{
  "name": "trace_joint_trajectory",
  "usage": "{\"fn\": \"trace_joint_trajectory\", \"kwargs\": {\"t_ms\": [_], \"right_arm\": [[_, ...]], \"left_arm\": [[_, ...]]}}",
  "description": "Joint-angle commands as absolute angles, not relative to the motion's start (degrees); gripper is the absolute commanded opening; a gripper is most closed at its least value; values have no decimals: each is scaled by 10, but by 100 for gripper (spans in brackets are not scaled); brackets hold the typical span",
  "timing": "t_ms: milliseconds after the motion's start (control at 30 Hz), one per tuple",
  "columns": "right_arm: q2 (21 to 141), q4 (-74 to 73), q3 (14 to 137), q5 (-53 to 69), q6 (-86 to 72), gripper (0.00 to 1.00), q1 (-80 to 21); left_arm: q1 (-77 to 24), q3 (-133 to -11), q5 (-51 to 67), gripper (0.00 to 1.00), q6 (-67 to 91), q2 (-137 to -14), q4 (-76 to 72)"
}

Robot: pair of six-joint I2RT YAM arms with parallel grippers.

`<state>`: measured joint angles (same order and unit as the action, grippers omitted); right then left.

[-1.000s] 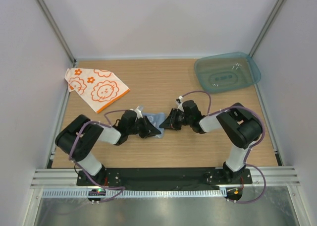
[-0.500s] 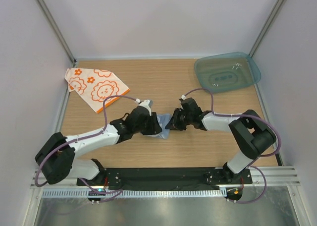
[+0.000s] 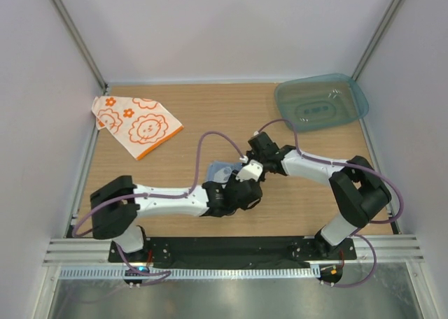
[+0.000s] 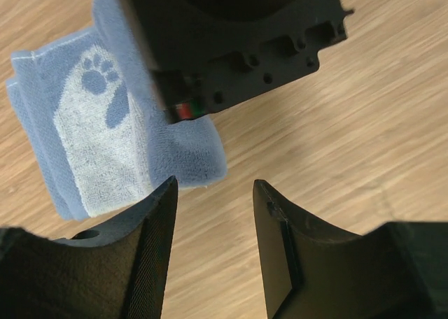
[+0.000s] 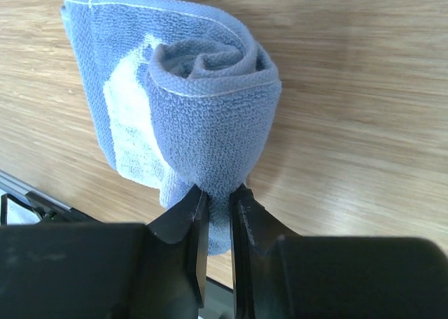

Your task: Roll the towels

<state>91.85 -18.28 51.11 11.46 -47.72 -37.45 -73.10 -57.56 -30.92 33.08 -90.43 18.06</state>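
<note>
The light blue towel [image 5: 203, 102] lies partly rolled on the wooden table, its spiral end facing the right wrist camera. My right gripper [image 5: 217, 196] is shut on the roll's near end. From above, the blue towel [image 3: 220, 171] shows just left of the right gripper [image 3: 246, 166]. My left gripper [image 4: 213, 193] stands open over bare wood, nothing between its fingers, with the blue towel [image 4: 105, 137] just beyond its left fingertip. From above, the left gripper [image 3: 241, 187] sits in front of the roll. The white towel with orange prints [image 3: 136, 123] lies unrolled at the back left.
A translucent teal tray [image 3: 322, 102] sits at the back right corner. White walls close in the table's left, back and right. The left arm stretches across the near part of the table; a black mounting rail [image 3: 231, 247] runs along the near edge.
My left gripper let go of the blue towel, opened, and swung from the towel's left side round to its near side. The right gripper stays shut on the roll.
</note>
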Motion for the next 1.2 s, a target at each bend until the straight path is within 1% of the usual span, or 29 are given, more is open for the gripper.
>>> {"fn": "trace_joint_trajectory", "kwargs": {"t_ms": [0, 433, 500, 567, 633, 733, 800, 833, 900, 933, 1000, 1033, 1167], "right_arm": [[900, -225, 536, 112, -473, 14, -381], [899, -222, 541, 137, -477, 14, -388], [899, -224, 543, 141, -477, 14, -388], [901, -224, 546, 150, -476, 14, -387], [902, -226, 547, 155, -476, 14, -388], [901, -228, 548, 161, -476, 15, -388], [900, -228, 548, 167, -477, 15, -388], [901, -227, 548, 171, -478, 15, -388], [901, -225, 548, 178, -480, 15, -388], [902, -224, 548, 185, -482, 16, -388], [903, -220, 548, 192, -483, 16, -388], [904, -219, 549, 200, -485, 16, -388], [902, -216, 548, 205, -486, 19, -387]], "left_arm": [[-741, -611, -379, 49, 304, -953, 206], [-747, -630, -424, 49, 313, -1028, 208], [-747, -623, -425, 50, 320, -1035, 208], [-747, -617, -426, 54, 325, -1039, 207], [-747, -608, -431, 56, 332, -1041, 204], [-747, -600, -432, 55, 340, -1049, 201], [-747, -596, -433, 50, 343, -1055, 200], [-747, -590, -433, 44, 345, -1056, 195], [-747, -586, -433, 37, 346, -1056, 191], [-747, -584, -432, 31, 346, -1057, 186], [-747, -581, -432, 25, 347, -1057, 185], [-746, -580, -432, 19, 346, -1056, 183], [-743, -570, -415, 12, 343, -1048, 172]]}}
